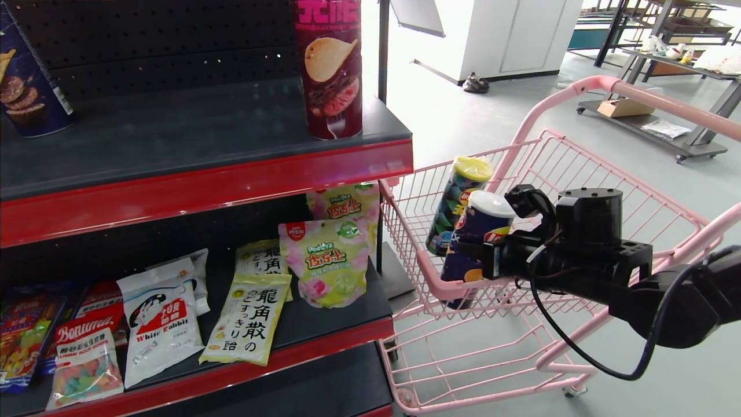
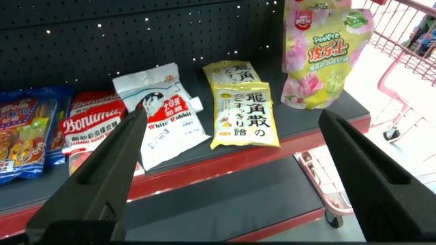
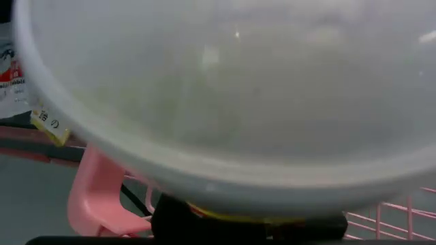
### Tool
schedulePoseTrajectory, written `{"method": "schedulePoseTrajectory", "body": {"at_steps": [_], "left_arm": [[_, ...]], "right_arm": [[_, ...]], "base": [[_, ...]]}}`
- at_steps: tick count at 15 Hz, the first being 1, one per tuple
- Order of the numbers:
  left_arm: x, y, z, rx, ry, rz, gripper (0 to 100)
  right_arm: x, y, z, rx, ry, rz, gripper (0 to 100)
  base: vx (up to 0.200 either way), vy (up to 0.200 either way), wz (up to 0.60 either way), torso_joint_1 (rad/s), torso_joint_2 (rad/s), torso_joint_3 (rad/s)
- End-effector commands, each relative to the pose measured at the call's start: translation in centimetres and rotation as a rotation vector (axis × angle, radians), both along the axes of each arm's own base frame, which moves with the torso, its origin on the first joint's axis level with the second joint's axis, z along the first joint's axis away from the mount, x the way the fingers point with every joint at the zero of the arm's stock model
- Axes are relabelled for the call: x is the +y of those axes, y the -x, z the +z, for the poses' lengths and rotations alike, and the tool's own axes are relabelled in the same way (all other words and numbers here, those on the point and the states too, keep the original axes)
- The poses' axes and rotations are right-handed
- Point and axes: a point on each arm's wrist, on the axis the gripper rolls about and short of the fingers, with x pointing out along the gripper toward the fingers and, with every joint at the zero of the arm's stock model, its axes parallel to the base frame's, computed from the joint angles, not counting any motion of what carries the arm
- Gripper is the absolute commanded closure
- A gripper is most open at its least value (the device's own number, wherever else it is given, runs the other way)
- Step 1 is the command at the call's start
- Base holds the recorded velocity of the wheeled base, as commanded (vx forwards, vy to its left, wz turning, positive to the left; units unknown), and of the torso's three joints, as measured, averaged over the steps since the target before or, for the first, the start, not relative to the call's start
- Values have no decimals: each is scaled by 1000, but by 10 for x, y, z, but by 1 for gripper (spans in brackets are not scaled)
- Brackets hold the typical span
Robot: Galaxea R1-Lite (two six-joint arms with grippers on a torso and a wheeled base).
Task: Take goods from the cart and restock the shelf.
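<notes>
While the black, red-edged metal shelf (image 1: 173, 121) stands at nine o'clock of the pink wire cart (image 1: 666, 103), a dark-blue, white-lidded cylindrical crisp can (image 1: 489, 207) sits inside the cart, pinched by the fingers of the right gripper (image 1: 489, 229). The fingers of the left gripper (image 2: 231, 116) are spread.

Upper shelf board (image 1: 173, 133): maroon can (image 1: 333, 75) upright at right front corner; blue can (image 1: 29, 87) at far left. Lower board (image 1: 347, 315): pink-green pouches (image 1: 330, 260) propped at right; yellow bags (image 1: 246, 318) overlapping beside them; white bags (image 1: 162, 324); red bag (image 1: 87, 359); more packets (image 1: 23, 341) at left end. Pink cart (image 1: 666, 103) on floor (image 1: 463, 116) right of shelf; yellow-lid can (image 1: 457, 202) leaning inside; white-lid can (image 1: 480, 231) just beside it.
</notes>
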Motion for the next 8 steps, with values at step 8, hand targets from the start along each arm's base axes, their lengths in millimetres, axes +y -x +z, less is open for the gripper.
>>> {"method": "schedulePoseTrajectory", "body": {"at_steps": [8], "left_arm": [[0,0,0,1,2,0,0]], "right_arm": [[-4,44,89,-288,-80,36,100]], "base": [[0,0,0,0,0,0]]}}
